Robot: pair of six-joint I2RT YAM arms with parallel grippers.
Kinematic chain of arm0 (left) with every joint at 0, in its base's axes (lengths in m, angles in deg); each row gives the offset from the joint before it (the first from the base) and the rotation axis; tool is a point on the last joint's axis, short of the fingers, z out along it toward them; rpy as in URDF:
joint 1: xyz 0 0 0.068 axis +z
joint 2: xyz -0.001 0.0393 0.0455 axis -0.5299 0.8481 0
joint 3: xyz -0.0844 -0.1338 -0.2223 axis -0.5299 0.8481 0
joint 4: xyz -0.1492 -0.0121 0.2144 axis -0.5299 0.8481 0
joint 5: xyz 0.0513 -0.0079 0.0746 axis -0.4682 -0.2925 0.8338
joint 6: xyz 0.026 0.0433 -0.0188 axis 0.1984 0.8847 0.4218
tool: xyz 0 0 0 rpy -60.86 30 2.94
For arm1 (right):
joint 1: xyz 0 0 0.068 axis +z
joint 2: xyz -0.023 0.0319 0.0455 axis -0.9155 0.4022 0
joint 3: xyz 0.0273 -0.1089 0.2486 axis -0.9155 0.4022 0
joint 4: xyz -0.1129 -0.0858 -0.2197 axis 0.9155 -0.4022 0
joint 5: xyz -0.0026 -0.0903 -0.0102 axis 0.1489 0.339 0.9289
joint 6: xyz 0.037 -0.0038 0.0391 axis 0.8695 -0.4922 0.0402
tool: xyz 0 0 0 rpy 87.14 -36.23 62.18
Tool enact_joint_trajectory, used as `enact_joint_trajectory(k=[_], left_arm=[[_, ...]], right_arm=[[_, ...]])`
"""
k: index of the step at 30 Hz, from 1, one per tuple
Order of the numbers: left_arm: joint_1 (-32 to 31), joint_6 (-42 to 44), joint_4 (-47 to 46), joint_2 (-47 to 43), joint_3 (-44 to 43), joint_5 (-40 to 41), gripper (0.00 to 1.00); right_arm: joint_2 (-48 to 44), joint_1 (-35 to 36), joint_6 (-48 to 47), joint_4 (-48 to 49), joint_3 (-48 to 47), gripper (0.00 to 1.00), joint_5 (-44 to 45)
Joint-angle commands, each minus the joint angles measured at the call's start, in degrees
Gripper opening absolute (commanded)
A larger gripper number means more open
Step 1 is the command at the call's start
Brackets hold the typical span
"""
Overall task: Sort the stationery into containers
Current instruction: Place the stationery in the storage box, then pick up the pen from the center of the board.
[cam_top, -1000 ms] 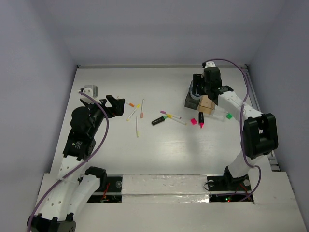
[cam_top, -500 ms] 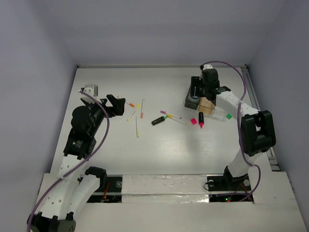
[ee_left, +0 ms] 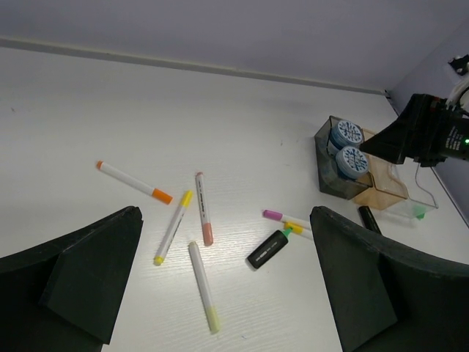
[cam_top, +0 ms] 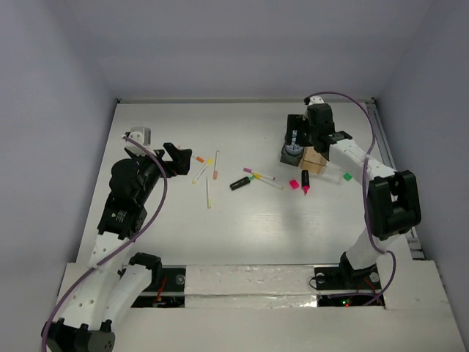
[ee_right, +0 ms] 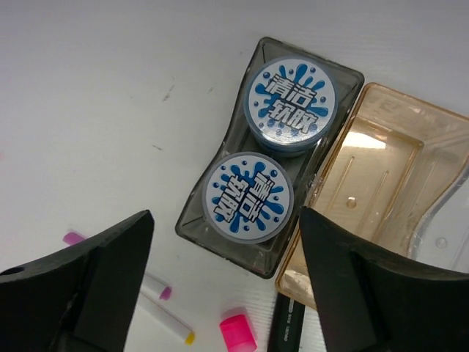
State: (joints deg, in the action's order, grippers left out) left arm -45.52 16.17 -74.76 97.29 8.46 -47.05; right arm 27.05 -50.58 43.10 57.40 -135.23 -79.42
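Overhead, the right gripper (ee_right: pixel 226 220) hangs above the divided tray (ee_right: pixel 322 180), its fingers spread wide with nothing between them. The tray sits at about 2 o'clock on the table in the top view. Two round canisters (ee_right: pixel 289 99) stand upright in the tray's dark compartment (ee_right: pixel 245 262), the far one at 1 o'clock of the near one, rims touching or very nearly so. Each has a white lid with a blue splash and bold printed characters above blue-grey sides, and the pair fills the smoky section almost wall to wall. At 3 o'clock of them, the tan compartment (ee_right: pixel 381 183) shows only its ribbed floor.

With both canisters seated, the sound move is probably a straight lift clear of the lids before swinging toward 8 o'clock, where the purple-ended pen (ee_left: pixel 282 218) and a black highlighter (ee_left: pixel 267 249) lie. A sideways drag risks nudging the light tray.

The left gripper (ee_left: pixel 225 213), fingers fully apart and empty, hovers near 9 o'clock over the scattered pens: an orange-ended pen (ee_left: pixel 132 182), a yellow-ended pen (ee_left: pixel 172 227) and a pink-ended pen (ee_left: pixel 203 218). These thin barrels lie flat, so a pinch across mid-barrel seems the safest grip.
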Motion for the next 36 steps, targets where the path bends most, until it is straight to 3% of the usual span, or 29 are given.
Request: enact_joint_trajectory(k=[1,2,3,5,6,8,11,14,15,17,36], left_arm=[[-0.3,-0.7,-3.0,0.8,-0.7,-1.8,0.99],[-0.3,-0.8,-3.1,1.1,-0.7,-2.1,0.99],[-0.3,-0.8,-3.1,1.3,-0.8,-2.4,0.99],[-0.3,-0.6,-2.9,1.6,-0.9,-2.7,0.99],[-0.3,-0.7,-2.8,1.6,-0.9,-2.7,0.99],[-0.3,-0.5,-2.6,1.4,-0.9,-2.6,0.99],[-0.3,-0.4,-2.4,1.0,-0.9,-2.6,0.99],[-0.3,-0.4,-2.2,0.6,-1.0,-3.1,0.99],[-0.3,-0.4,-2.2,0.3,-1.0,-3.2,0.99],[-0.3,-0.5,-2.3,-0.1,-0.9,-3.5,0.99],[-1.9,-0.5,-2.2,-3.5,-0.7,-4.1,0.99]], right_arm=[[-6.7,3.1,1.6,4.4,0.6,0.83,-3.2],[-7.4,4.7,1.8,4.5,1.1,0.77,-3.7],[-8.0,8.3,1.9,4.6,2.0,0.47,-3.9],[-8.0,12.4,2.5,4.1,2.9,0.26,-4.0],[-7.9,16.1,2.8,4.1,4.0,0.17,-4.3],[-7.1,19.3,4.7,4.4,5.3,0.15,-7.1],[-6.1,24.7,7.8,6.0,8.7,0.18,-8.4],[-3.7,28.0,11.1,7.4,10.3,0.46,-9.2],[-3.0,28.6,11.8,8.0,10.5,0.63,-9.4],[-0.7,29.1,13.5,9.2,11.1,0.79,-9.6],[15.5,29.1,15.0,6.6,2.7,0.79,7.9]])
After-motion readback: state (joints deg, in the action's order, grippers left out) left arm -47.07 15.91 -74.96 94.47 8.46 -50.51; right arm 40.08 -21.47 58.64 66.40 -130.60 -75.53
